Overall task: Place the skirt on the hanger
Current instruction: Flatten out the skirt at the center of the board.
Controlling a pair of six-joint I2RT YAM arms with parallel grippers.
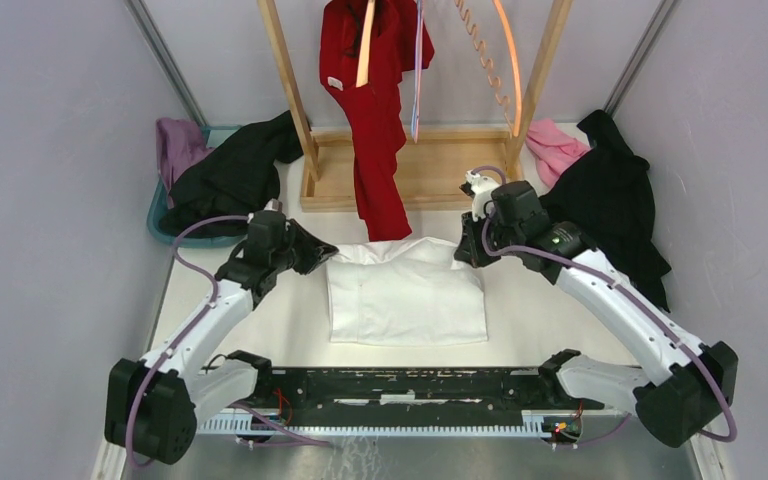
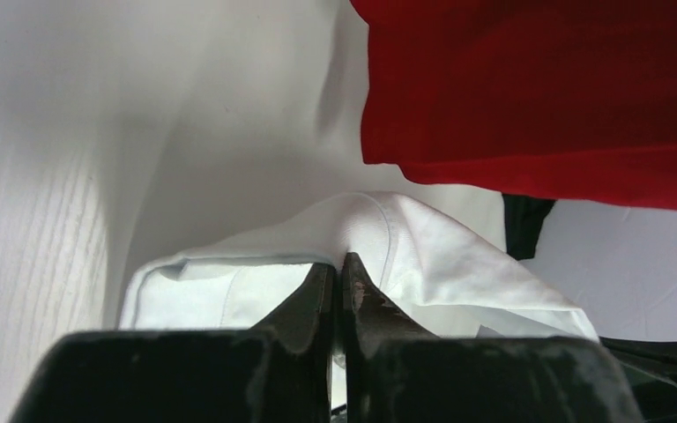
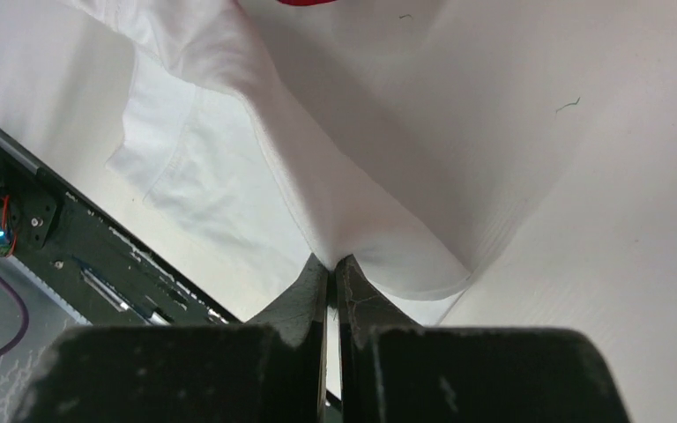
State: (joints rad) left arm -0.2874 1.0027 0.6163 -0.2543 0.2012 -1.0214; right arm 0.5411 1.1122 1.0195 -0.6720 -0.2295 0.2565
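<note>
Both grippers pinching the skirt (image 1: pixel 407 295) on the table (image 1: pixel 530 325).
Top view: both arms are reaching inward, with left gripper (image 1: pixel 322 256) and right gripper (image 1: pixel 468 250) at the skirt's far corners. Left wrist view: jaws are clamping a raised fold beneath a red garment (image 2: pixel 538 88). Right wrist view: jaws are nipping the skirt's edge.

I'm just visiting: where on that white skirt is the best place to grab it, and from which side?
Probably the two far corners, one from each side. The skirt lies flat and wide on the table, so its edge is the easiest part to pinch. The left gripper and right gripper are shut on those corners, where the cloth rises into peaks.
</note>
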